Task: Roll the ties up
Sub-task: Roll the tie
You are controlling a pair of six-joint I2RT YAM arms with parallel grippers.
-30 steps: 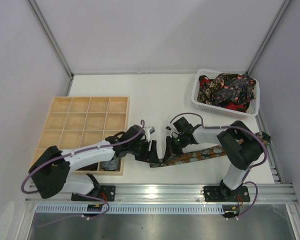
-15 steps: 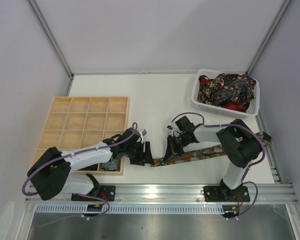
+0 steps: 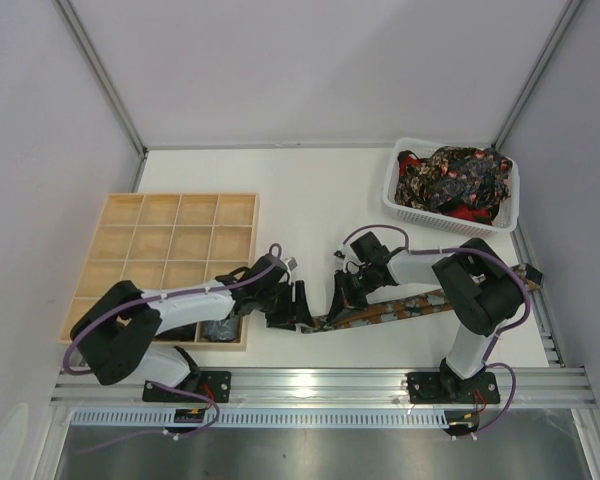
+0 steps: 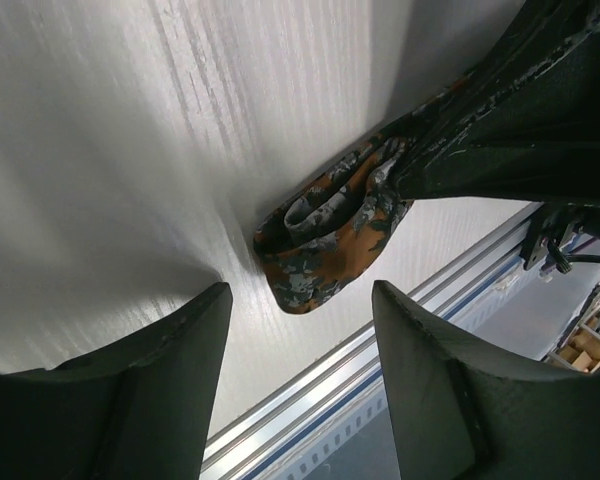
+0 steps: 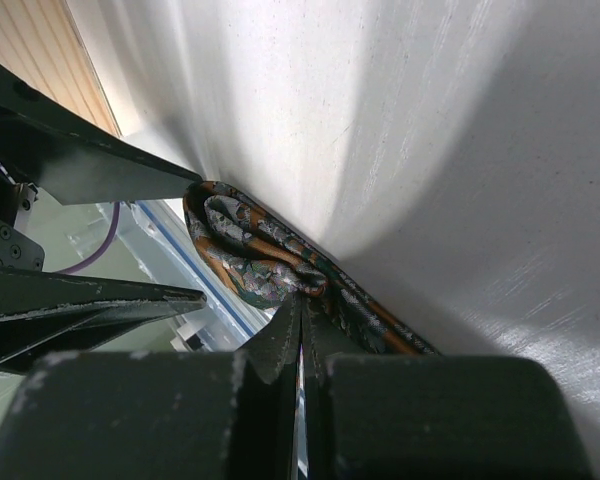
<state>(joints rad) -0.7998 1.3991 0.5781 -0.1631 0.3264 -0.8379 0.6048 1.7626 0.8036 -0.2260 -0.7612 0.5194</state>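
One tie (image 3: 400,307), brown-orange with grey-green flecks, lies flat along the near table from the right arm toward the middle. Its left end is folded into a small loop (image 4: 325,225) (image 5: 245,250). My right gripper (image 3: 334,308) (image 5: 302,300) is shut, its tips pressed on the fabric just behind that loop. My left gripper (image 3: 298,305) (image 4: 300,295) stands open just left of the loop, nothing between its fingers (image 4: 160,390). More ties (image 3: 450,180) are heaped in the white basket. Small dark coils (image 3: 220,328) sit in the tray's near cells.
The white mesh basket (image 3: 392,205) stands at the back right. The pale wooden grid tray (image 3: 165,245) lies to the left, next to my left arm. The metal rail (image 3: 320,380) runs along the near table edge, close below the tie.
My left gripper drew back to the left away from the loop, then came back a little to the right. The right gripper and the tie stayed put.
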